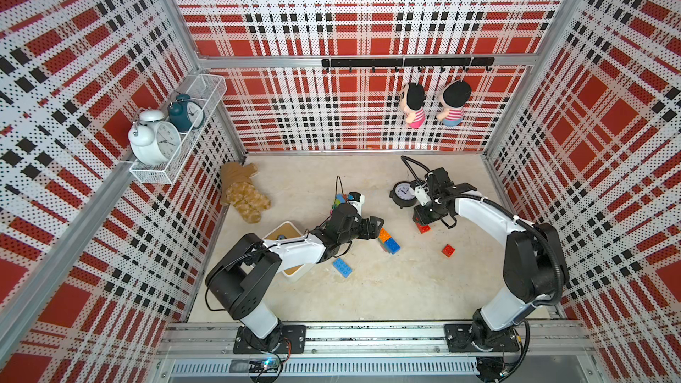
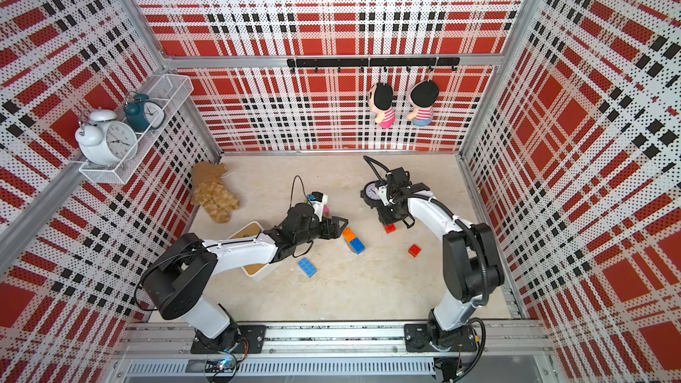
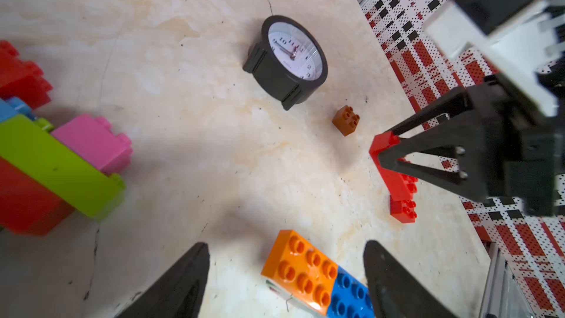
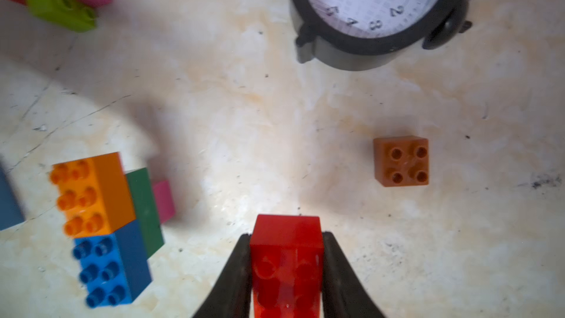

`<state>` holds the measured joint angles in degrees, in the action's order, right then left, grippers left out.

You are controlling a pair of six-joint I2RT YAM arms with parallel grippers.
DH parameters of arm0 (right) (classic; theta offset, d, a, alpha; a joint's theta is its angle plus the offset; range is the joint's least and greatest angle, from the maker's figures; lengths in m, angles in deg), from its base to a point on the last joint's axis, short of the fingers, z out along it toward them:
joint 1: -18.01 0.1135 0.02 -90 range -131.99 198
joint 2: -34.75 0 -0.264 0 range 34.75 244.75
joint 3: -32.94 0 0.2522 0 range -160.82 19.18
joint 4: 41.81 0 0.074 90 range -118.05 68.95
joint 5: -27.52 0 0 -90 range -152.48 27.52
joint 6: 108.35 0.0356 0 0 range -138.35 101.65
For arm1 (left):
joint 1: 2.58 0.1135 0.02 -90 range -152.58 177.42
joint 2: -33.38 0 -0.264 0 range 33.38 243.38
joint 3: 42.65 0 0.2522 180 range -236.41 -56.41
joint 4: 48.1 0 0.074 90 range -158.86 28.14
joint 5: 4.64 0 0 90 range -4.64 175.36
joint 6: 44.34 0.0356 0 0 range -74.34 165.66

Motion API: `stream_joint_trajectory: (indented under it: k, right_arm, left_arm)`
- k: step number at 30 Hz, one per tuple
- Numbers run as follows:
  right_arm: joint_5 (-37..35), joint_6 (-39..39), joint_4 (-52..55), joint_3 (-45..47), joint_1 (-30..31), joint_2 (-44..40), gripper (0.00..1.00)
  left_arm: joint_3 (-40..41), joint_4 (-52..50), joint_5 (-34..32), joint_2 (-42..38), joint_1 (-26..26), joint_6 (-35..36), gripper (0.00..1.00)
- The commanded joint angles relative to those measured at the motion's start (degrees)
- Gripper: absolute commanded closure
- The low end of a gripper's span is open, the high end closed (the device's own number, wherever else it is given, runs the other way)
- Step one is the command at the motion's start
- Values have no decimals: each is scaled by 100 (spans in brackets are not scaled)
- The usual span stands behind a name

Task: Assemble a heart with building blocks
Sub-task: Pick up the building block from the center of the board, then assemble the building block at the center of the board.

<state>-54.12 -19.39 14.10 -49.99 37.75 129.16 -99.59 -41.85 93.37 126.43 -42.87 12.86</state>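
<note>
A joined stack with an orange block and a blue block on top lies mid-table. My left gripper is open just beside it; in the left wrist view its fingertips stand wide apart on either side of the orange block without touching it. My right gripper is shut on a red block, low over the table in front of the black clock. A green block and a pink block sit under the stack's top layer.
Loose on the table are a red block, a light blue block and a small brown block. A pink, green and red cluster lies behind my left wrist. The white box and a brown plush sit at the left.
</note>
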Motion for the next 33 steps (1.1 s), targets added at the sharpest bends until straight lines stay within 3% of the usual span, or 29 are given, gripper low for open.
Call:
stream_joint_trajectory:
  k: [1,11,33]
  right_arm:
    - [127,385,348,96,403,-292,99]
    - [62,1097,1235,-209,1408,-403,100]
    - [-225,1194,1578,-1106,1989,656,100]
  left_arm:
    - [74,326,359,75,37,-134,18]
    - [-133,398,684,593,197,-109,24]
    - [37,626,790,819,145,-202,36]
